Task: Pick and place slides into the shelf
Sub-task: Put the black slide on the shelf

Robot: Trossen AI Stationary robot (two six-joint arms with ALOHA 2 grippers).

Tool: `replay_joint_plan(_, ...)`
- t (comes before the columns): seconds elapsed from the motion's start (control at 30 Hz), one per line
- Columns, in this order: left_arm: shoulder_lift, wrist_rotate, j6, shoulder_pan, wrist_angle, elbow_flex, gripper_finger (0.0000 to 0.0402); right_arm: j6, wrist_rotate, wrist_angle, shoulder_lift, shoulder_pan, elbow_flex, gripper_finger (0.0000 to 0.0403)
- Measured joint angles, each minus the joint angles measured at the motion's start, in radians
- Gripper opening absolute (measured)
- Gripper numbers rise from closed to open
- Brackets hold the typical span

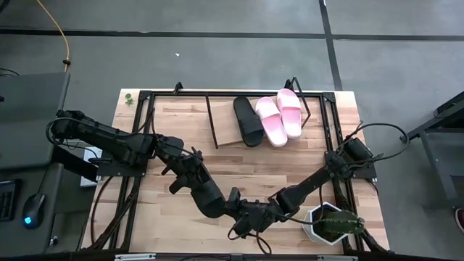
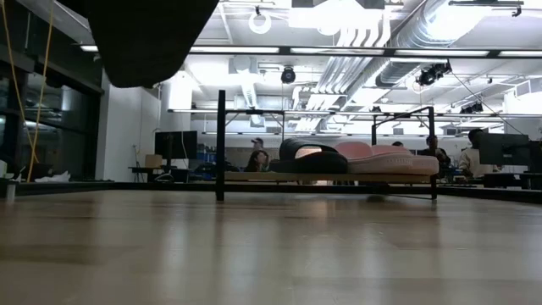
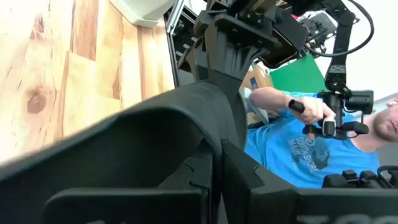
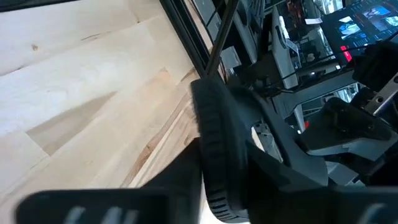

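A black slide [image 1: 209, 194] hangs over the table's near middle between my two grippers. My left gripper [image 1: 185, 172] is shut on its left end, and my right gripper [image 1: 236, 212] is shut on its right end. In the low view only a dark shape [image 2: 144, 34] shows overhead. On the shelf [image 1: 225, 138] at the far side lie another black slide [image 1: 249, 121] and two pink slides [image 1: 270, 121] [image 1: 290, 112], soles down on the board; the low view shows them side by side [image 2: 356, 158]. My left gripper [image 3: 214, 186] holds the black slide at its near end [image 3: 155, 137], pinched between the two fingers; the fingers themselves hide which part they have. The slide is lifted clear of the table and reaches away toward the other gripper. My right gripper [image 4: 211, 199] has the ribbed edge of the slide's sole [image 4: 214, 143] between its two fingers, at the slide's other end [image 3: 227, 74]. It comes slanting down from the table's right side. The slide is clear of the table.
A plant in a white pot [image 1: 333, 223] stands at the near right, close to my right arm. The black table frame [image 1: 138, 145] runs along the sides. A person in a blue shirt [image 3: 298, 143] stands beyond the table's edge. Bare board lies left of the shelved slides.
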Motion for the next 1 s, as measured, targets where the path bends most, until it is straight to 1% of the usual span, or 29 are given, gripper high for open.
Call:
replay_joint_plan(0.1, 0.000, -0.001, 0.001, 0.000, 0.000, 0.000, 0.0007, 0.000, -0.021, 0.000, 0.000, 0.000, 0.000, 0.0030)
replay_joint_plan(0.17, 0.000, -0.005, 0.007, 0.000, 0.000, 0.000, 0.0008, 0.000, -0.037, 0.000, 0.000, -0.001, 0.000, 0.0015)
replay_joint_plan(0.27, 0.000, -0.026, 0.023, -0.001, -0.003, 0.000, 0.0014, 0.016, -0.042, 0.000, 0.000, -0.001, 0.000, 0.0015)
replay_joint_plan(0.4, 0.000, -0.061, 0.042, 0.000, -0.010, 0.000, 0.0028, 0.040, -0.022, -0.001, 0.000, -0.002, 0.000, 0.0026)
replay_joint_plan(0.63, 0.000, -0.088, 0.130, 0.000, -0.013, 0.000, 0.0058, 0.041, -0.016, -0.020, 0.000, -0.002, 0.000, 0.0014)
replay_joint_plan(0.8, 0.000, -0.143, 0.162, 0.001, -0.025, 0.000, 0.0087, 0.049, 0.014, -0.034, 0.000, -0.005, 0.000, 0.0015)
replay_joint_plan(1.0, -0.001, -0.229, 0.248, 0.001, -0.085, 0.000, 0.0126, 0.060, 0.037, -0.049, 0.000, -0.005, 0.000, 0.0015)
